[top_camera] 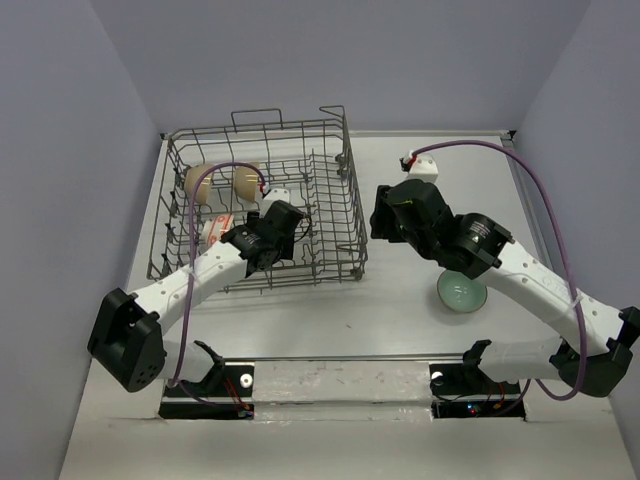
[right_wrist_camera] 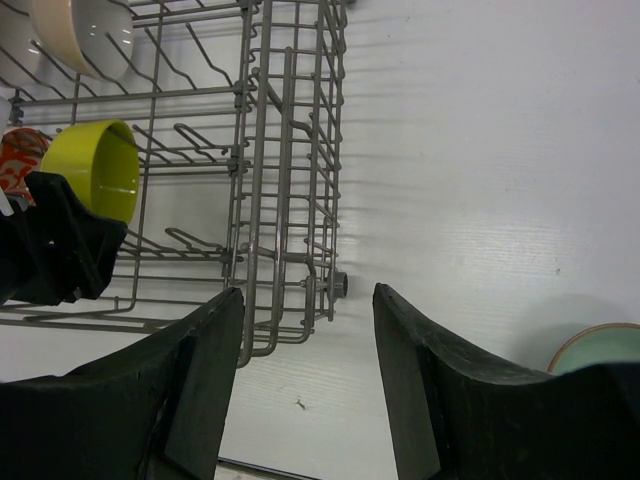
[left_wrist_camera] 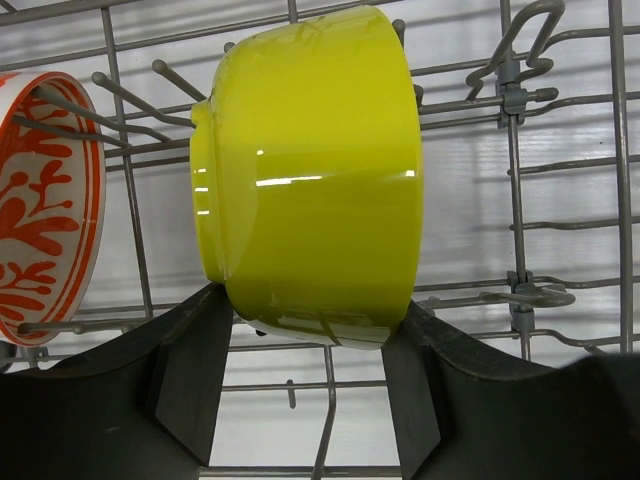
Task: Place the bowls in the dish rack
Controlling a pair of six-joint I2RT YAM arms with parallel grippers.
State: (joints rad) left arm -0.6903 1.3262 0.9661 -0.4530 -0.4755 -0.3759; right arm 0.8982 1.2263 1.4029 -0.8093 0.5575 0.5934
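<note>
Dish rack (top_camera: 340, 232): stands on the white table (top_camera: 400, 335), and everything below is placed against it.

Left gripper (left_wrist_camera: 312, 305): reaches inside the rack, about the middle of its floor. Its jaws are parted to the width of a bowl and clamped on it, one finger (left_wrist_camera: 190, 380) on each flank.

Yellow-green bowl (left_wrist_camera: 310, 180): in the left gripper's hold inside the rack, tipped on its side among the upright tines, with its rim turned away from the patterned bowl. Whether it rests on the wires I cannot tell.

Orange-and-white patterned bowl (left_wrist_camera: 40, 200): inside the rack, set on edge between tines, just beside the yellow-green bowl on the side toward the rack's left wall.

Cream bowls (top_camera: 200, 180) (top_camera: 245, 182): two, inside the rack at its far-left corner, side by side and on edge.

Celadon bowl (top_camera: 462, 293): outside the rack, upright on the table off the rack's right side and nearer than its near-right corner. The right arm partly covers it.

Right gripper (right_wrist_camera: 307, 300): outside the rack, just beside its right wall by the near corner. Its jaws are spread wide with nothing between them.
</note>
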